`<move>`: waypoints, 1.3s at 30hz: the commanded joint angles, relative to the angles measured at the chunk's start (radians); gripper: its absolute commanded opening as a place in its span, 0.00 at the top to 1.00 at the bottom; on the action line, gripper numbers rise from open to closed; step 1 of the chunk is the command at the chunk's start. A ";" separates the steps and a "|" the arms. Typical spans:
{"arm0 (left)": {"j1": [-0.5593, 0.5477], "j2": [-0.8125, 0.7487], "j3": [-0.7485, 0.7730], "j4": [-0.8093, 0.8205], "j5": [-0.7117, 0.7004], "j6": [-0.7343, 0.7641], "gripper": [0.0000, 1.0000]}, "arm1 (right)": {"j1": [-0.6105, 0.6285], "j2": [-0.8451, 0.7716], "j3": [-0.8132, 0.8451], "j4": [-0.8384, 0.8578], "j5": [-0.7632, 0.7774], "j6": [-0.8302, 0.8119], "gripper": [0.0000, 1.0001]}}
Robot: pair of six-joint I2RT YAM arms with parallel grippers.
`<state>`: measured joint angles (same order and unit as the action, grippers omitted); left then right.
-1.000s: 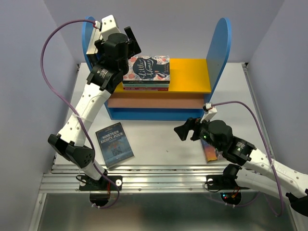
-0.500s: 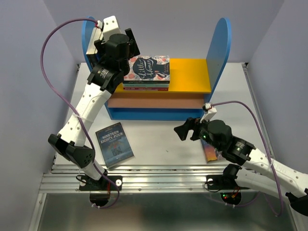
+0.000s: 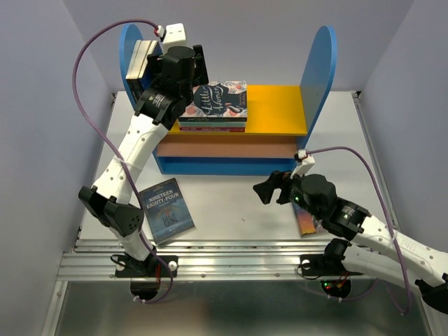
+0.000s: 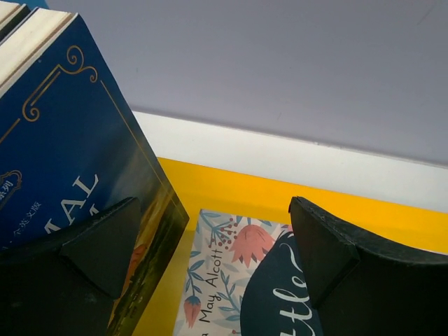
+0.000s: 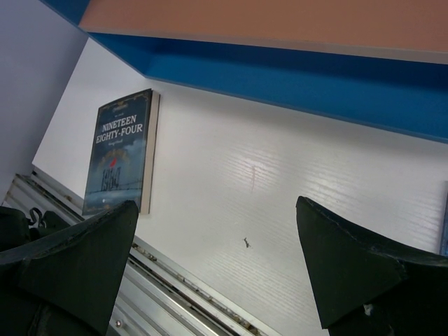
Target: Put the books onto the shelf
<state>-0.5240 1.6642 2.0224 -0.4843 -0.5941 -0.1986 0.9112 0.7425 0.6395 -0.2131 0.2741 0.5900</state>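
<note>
The left end effector (image 3: 196,66) is held high at the shelf (image 3: 318,70), above the yellow board (image 3: 280,108) and just beside the left panel (image 3: 124,52). Its jaws are spread wide, and nothing is clamped between them. Three upright books (image 3: 140,64) are stood against the left panel. In the left wrist view the nearest one, a blue book (image 4: 70,154), is seen directly behind the left finger (image 4: 98,245). Whether the finger and the cover are in contact cannot be told.

Little Women (image 3: 213,101) is laid flat on the yellow board, on top of a small stack (image 3: 210,124) (only the spines of the stack are visible).

Nineteen Eighty-Four (image 3: 166,210) is laid flat, cover up, on the counter (image 3: 231,210). It is located in front of the shelf, near the lower part of the left arm and well apart from both end effectors.

The right end effector (image 3: 269,187) is positioned low over the counter, just in front of the blue base (image 3: 210,166). Its jaws are also spread wide, and nothing is held between them; bare counter is seen in the gap in the right wrist view. A further book (image 3: 306,222) is laid on the counter beneath the right arm. It is mostly hidden, and its title cannot be read.
</note>
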 commanded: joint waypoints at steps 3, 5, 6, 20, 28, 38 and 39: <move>-0.005 -0.043 -0.007 0.039 0.037 0.004 0.01 | 0.005 0.000 0.028 0.014 0.016 -0.018 0.00; -0.004 -0.058 -0.013 0.058 0.057 -0.002 0.01 | 0.005 0.001 0.026 0.015 0.011 -0.018 0.00; -0.004 -0.064 -0.017 0.067 0.068 -0.004 0.01 | 0.005 0.003 0.026 0.014 0.010 -0.018 0.00; -0.004 -0.178 -0.094 0.185 0.369 0.002 0.01 | 0.005 -0.005 0.023 0.015 0.008 -0.022 0.00; -0.005 -0.257 -0.117 0.220 0.655 -0.022 0.01 | 0.005 -0.009 0.020 0.017 0.005 -0.027 0.00; -0.139 -0.510 -0.443 0.338 0.818 -0.097 0.01 | 0.005 -0.026 0.012 0.015 -0.026 -0.041 0.00; -0.163 -0.556 -0.489 0.367 0.818 -0.114 0.01 | 0.005 -0.031 0.011 0.015 -0.027 -0.042 0.00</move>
<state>-0.6403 1.2213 1.6852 -0.2348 0.1356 -0.2489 0.9112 0.7334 0.6395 -0.2169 0.2611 0.5682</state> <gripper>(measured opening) 0.986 0.998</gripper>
